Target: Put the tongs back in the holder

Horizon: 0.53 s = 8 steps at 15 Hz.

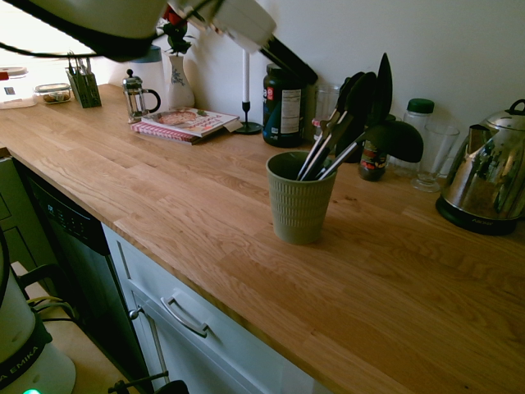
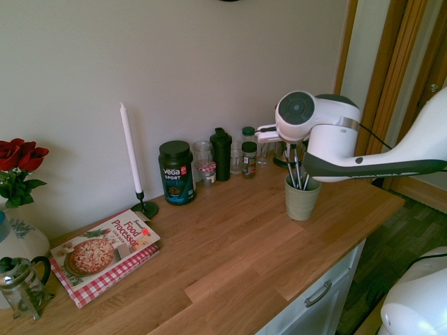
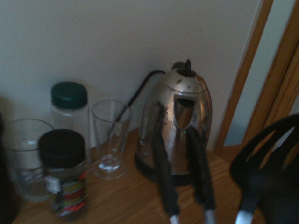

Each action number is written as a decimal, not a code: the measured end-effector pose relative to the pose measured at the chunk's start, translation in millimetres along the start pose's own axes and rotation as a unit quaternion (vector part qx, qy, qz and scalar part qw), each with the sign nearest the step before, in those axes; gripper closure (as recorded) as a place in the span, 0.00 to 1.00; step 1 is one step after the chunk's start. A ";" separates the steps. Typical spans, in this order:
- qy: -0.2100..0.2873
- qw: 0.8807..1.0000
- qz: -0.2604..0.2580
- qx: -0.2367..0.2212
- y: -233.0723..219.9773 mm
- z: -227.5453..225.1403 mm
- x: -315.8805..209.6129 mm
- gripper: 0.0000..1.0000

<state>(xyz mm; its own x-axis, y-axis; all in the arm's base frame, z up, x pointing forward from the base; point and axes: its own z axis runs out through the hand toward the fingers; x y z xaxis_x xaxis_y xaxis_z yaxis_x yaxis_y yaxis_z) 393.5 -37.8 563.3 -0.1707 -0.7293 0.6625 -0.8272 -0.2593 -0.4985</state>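
Tongs (image 1: 321, 148) are standing in the green cup (image 1: 299, 205), silver arms down inside and black ends sticking up and leaning toward the wall. A black slotted spatula (image 1: 395, 139) and another dark utensil share the cup with them. The cup sits upright about midway between the front and back edges of the wooden surface (image 1: 205, 205), well apart from everything else.

Going left to right along the back edge in the first exterior view: a small dark box of pens (image 1: 84, 86), a French press (image 1: 138, 94), a white vase (image 1: 179, 80) with roses, a cookbook (image 1: 190, 121) lying flat on a second book, and a white candle (image 1: 245, 90) in a dark stand. Next comes a dark Vega tub (image 1: 284, 107), then a spice jar (image 1: 373, 160) just behind the cup, an empty glass (image 1: 435, 156) and a shiny kettle (image 1: 488, 176) at the far right.

The white arm (image 2: 328, 132) hangs right over the cup (image 2: 302, 199) in the second exterior view. Its big joint blocks the claw, so I honestly can't tell if it's wide or narrow.

The wrist view is blurry. It shows two dark prongs of the tongs (image 3: 164, 177) in front of the kettle, with the spatula beside them.
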 end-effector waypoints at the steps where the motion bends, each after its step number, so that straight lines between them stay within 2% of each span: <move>1: -0.041 0.999 -0.009 -0.001 -3.3 -19.4 -9.3 0.00; 3: -0.110 0.993 -0.029 -0.018 -5.1 -37.0 -41.8 0.00; 5: -0.168 0.983 -0.055 -0.044 5.7 -22.6 -76.6 0.00; 8: -0.261 0.958 -0.094 -0.069 16.4 0.7 -104.2 0.00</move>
<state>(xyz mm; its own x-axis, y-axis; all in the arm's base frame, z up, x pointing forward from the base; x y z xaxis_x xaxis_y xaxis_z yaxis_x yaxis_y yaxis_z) 398.0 33.5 485.7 0.2491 -0.9049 0.3452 -0.8866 -0.3565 -0.2948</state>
